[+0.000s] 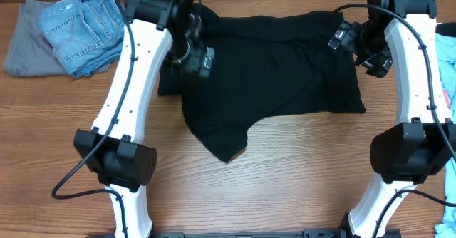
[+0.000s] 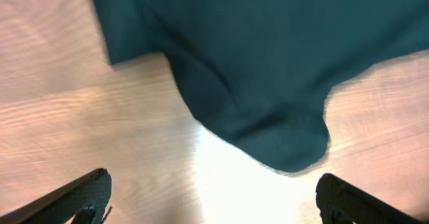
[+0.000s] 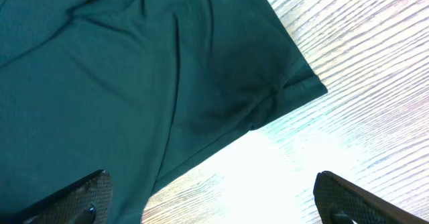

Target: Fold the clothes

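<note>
The clothes [image 1: 271, 74] are one black garment lying spread on the wooden table, with a rounded part hanging toward the front at the lower left. My left gripper [image 1: 198, 61] hovers over its left edge, open. In the left wrist view the jaws [image 2: 214, 197] stand wide apart over bare wood, and the garment's rounded flap [image 2: 268, 63] lies just ahead. Over the garment's right top corner my right gripper [image 1: 360, 49] is open too. In the right wrist view its jaws [image 3: 211, 197] hold nothing, and the left finger [image 3: 74, 200] is above the garment's corner [image 3: 134, 70].
Light blue denim jeans [image 1: 82, 28] lie on a grey cloth [image 1: 25, 49] at the back left corner. A pale blue item [image 1: 447, 45] shows at the right edge. Bare wood [image 1: 271, 188] stretches in front of the garment between the two arm bases.
</note>
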Motion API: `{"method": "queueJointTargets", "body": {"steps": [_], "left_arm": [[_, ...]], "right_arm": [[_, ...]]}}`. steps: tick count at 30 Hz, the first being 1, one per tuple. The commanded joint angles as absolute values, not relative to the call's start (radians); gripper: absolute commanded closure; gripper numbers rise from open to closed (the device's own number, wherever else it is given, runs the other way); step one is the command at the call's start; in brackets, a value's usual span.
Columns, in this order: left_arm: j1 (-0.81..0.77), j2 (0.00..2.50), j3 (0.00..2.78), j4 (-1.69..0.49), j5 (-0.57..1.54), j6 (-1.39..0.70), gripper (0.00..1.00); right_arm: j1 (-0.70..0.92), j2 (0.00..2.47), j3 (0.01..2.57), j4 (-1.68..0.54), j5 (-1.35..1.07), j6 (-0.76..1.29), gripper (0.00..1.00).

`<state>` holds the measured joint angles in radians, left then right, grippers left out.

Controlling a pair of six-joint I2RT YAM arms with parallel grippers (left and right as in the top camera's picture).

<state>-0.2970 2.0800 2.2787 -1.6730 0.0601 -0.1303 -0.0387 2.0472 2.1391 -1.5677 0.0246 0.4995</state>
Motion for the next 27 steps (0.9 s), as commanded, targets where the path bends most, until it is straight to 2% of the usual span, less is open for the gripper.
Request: {"method": "queueJointTargets", "body": {"steps": [1, 12, 20, 27], "left_arm": [[-0.354, 2.098, 2.205, -1.69, 0.162, -0.165, 0.0], [-0.532, 2.099, 1.913, -1.544, 0.175, -0.21, 0.02], [-0.601, 2.099, 1.697, -1.415, 0.194, -0.225, 0.1], [-0.686, 2.099, 1.563, -1.283, 0.2, -0.225, 0.1]], "right_arm": [[-0.042, 2.011, 2.159, -1.579, 0.078, 0.496, 0.0], [-0.105, 2.014, 2.074, -1.543, 0.123, 0.496, 0.0], [-0.127, 2.016, 1.895, -1.406, 0.122, 0.493, 0.0], [-0.127, 2.019, 1.782, -1.304, 0.123, 0.493, 0.0]]}}
